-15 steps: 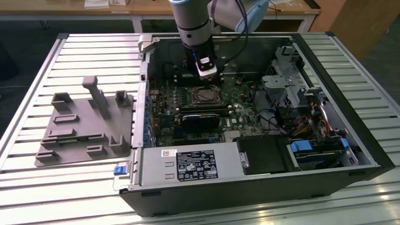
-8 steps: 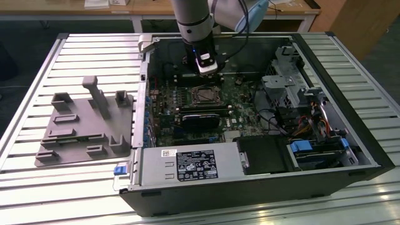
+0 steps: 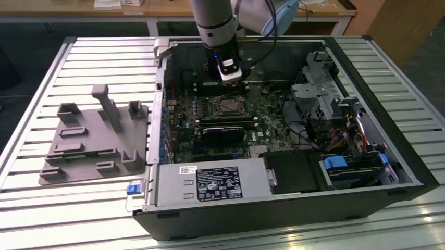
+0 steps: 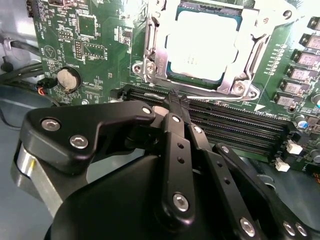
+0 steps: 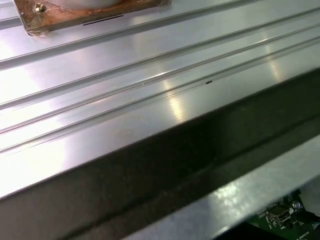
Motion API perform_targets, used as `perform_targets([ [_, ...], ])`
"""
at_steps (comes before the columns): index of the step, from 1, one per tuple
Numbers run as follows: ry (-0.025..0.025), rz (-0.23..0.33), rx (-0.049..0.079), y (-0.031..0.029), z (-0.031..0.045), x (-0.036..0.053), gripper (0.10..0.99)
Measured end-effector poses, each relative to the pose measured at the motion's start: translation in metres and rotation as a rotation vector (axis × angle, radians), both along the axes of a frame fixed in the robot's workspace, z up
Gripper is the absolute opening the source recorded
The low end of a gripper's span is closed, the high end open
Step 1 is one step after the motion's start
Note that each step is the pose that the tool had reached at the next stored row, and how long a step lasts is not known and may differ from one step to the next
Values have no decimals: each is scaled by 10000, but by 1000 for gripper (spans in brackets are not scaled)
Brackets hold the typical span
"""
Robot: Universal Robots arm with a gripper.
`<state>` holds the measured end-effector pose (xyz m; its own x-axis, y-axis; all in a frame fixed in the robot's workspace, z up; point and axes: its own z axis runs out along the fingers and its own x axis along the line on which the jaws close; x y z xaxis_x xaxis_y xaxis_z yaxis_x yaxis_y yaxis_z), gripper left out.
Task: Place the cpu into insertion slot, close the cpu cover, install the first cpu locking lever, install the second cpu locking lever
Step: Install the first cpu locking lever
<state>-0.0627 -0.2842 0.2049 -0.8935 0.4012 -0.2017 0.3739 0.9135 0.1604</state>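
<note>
The cpu (image 4: 200, 45) lies flat in the insertion slot (image 3: 226, 105), silver face up. The cpu cover (image 4: 150, 50), a silvery frame, lies down around it, with the chip showing through its window. A thin metal lever (image 4: 146, 27) runs along one side of the frame; I cannot tell if it is latched. My gripper (image 4: 175, 100) hangs just beside the socket, over the long black memory slots (image 4: 225, 125). Its black fingers (image 4: 172, 125) are pressed together with nothing between them. In the exterior view the gripper (image 3: 232, 79) sits just behind the socket inside the open computer case (image 3: 278, 219).
A grey plastic fixture (image 3: 94, 138) with posts stands on the slatted metal table (image 3: 41, 219) at the exterior view's left. Drive cages and cables (image 3: 334, 125) fill the case's right side. A coin battery (image 4: 67, 78) sits on the green board. The first wrist view shows table slats (image 5: 125, 75) and a case edge.
</note>
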Motion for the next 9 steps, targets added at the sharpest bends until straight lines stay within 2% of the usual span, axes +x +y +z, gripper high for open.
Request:
perform_targets([
  [4, -112, 38, 9, 0, -3, -12, 106],
  [9, -190, 82, 23, 1, -7, -31, 106],
])
